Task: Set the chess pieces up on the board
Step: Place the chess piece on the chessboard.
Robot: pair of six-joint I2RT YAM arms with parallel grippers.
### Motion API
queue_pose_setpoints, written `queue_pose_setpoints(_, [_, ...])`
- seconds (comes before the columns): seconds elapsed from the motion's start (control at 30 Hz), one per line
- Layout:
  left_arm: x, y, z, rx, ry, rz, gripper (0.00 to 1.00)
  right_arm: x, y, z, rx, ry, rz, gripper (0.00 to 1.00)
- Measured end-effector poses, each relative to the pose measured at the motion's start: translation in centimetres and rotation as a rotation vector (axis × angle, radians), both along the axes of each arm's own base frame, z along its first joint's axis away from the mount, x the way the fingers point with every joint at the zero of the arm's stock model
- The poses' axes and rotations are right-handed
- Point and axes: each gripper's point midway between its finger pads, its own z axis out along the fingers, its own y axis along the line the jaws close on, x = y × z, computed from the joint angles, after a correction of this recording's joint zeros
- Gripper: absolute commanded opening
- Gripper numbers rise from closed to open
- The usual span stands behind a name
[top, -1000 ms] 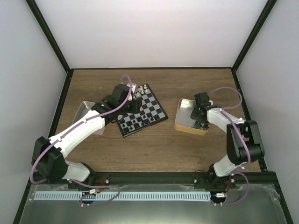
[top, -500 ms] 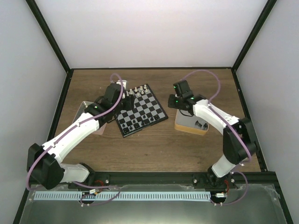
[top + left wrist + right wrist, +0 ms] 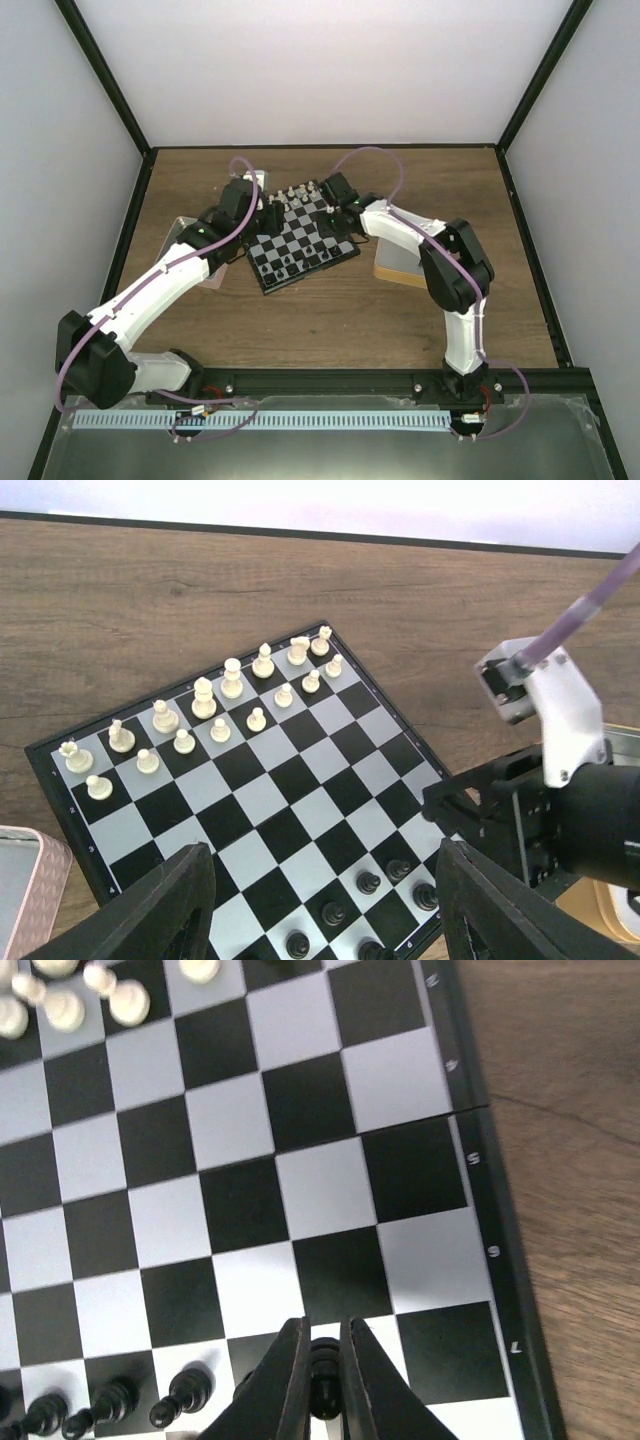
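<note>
The board (image 3: 304, 238) lies tilted at mid table. Several white pieces (image 3: 203, 699) stand in two rows at its far edge and several black pieces (image 3: 369, 882) stand near its near edge. My right gripper (image 3: 323, 1378) is shut on a black chess piece (image 3: 322, 1372) and holds it just above the board's near right squares, beside standing black pawns (image 3: 184, 1392). It shows over the board's right part in the top view (image 3: 335, 203). My left gripper (image 3: 318, 920) is open and empty above the board's far half, at the board's left edge in the top view (image 3: 262, 212).
A pink-rimmed tin (image 3: 190, 252) lies left of the board under my left arm. A gold-sided tin (image 3: 402, 268) lies right of the board. The right arm (image 3: 570, 810) reaches over the board's right edge, close to my left gripper.
My right arm has swung left from the gold-sided tin to the board, with a black piece in its jaws. My left gripper has drawn back slightly to the board's left edge.
</note>
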Motion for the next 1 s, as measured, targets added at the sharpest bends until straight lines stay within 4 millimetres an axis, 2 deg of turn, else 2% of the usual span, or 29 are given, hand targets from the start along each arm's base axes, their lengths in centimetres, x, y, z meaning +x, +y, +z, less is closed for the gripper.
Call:
queue_pose_setpoints(0.13, [0.1, 0.0, 0.0, -0.002, -0.001, 0.002, 0.63, -0.7, 1.0, -1.1, -0.039, 0.024, 0.059, 0.07])
queue_pose_setpoints(0.4, [0.2, 0.1, 0.1, -0.008, -0.002, 0.005, 0.63, -1.8, 0.3, -3.6, -0.109, 0.088, 0.083, 0.08])
queue_pose_setpoints(0.73, [0.2, 0.1, 0.0, -0.010, 0.000, 0.003, 0.63, -1.4, 0.2, -3.3, -0.129, 0.082, 0.074, 0.21])
queue_pose_setpoints(1.0, [0.1, 0.0, 0.0, -0.014, 0.003, -0.004, 0.63, -1.0, 0.3, -2.4, -0.122, 0.069, 0.062, 0.29])
